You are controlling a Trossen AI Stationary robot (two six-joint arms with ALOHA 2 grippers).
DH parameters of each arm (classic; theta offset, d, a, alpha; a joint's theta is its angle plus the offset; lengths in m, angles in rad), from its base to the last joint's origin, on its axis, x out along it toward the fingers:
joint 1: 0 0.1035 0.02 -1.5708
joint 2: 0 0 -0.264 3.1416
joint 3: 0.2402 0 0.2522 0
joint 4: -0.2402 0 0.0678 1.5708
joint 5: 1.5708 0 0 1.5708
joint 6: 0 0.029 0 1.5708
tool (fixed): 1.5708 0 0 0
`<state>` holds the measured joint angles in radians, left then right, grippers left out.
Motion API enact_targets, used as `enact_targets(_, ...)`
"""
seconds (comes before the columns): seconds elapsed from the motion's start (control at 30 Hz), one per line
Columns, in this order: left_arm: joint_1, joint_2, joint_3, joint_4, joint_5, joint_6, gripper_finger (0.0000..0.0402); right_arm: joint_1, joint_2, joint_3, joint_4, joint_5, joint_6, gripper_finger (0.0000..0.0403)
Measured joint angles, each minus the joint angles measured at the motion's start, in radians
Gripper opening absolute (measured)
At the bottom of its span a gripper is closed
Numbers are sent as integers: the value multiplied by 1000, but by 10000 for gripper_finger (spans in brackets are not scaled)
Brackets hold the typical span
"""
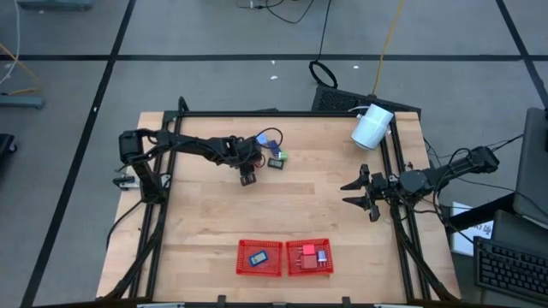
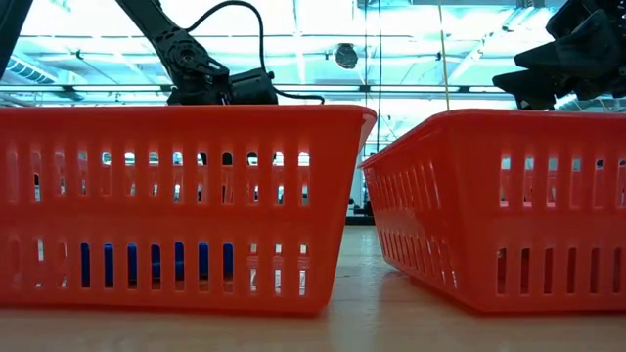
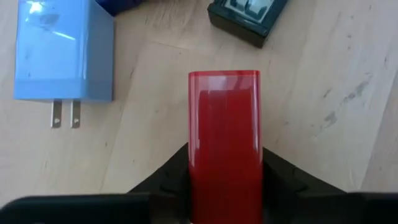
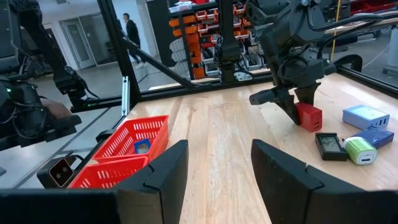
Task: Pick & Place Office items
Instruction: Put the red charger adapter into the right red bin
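Glossy red block (image 3: 224, 143) between matte black fingers (image 3: 286, 177); beside it a pale blue plug adapter (image 3: 62, 53) with silver prongs, a black piece (image 3: 249, 18), a dark blue piece (image 4: 375, 137) and a lime-green piece with a white end (image 4: 360, 150). Light, streaky wood-grain table (image 1: 205, 214). Two red slotted mesh trays (image 1: 259, 257), one holding something dark blue, the other red things; a white cylinder (image 1: 372, 127) at the far edge.

The red block (image 3: 224, 143), glossy and rectangular, sits clamped between the left gripper's (image 3: 224, 186) fingers on the table. Just beside it lies a light blue charger (image 3: 62, 53), flat, with 2 prongs. Ahead of the gripper lie a black piece (image 3: 245, 18), a dark blue piece (image 4: 375, 136) and a green one (image 4: 360, 150).
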<state>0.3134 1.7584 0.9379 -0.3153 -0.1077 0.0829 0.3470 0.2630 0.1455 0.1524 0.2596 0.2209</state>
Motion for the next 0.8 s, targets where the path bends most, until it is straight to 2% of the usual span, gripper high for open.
enact_targets(0.3, -52, 0, 0, -1, -67, -92, 128, 0, 0, 0, 0, 1, 13, 166)
enact_targets(0.5, -120, -52, 0, -4, 24, -92, 121, 0, 0, 0, 0, 1, 21, 166)
enact_targets(0.67, -152, -136, 0, 7, 73, -30, 121, 0, 0, 0, 0, 1, 22, 166)
enact_targets(0.8, -144, -198, -39, 97, 92, -2, 121, 0, 0, 0, 0, 1, 21, 166)
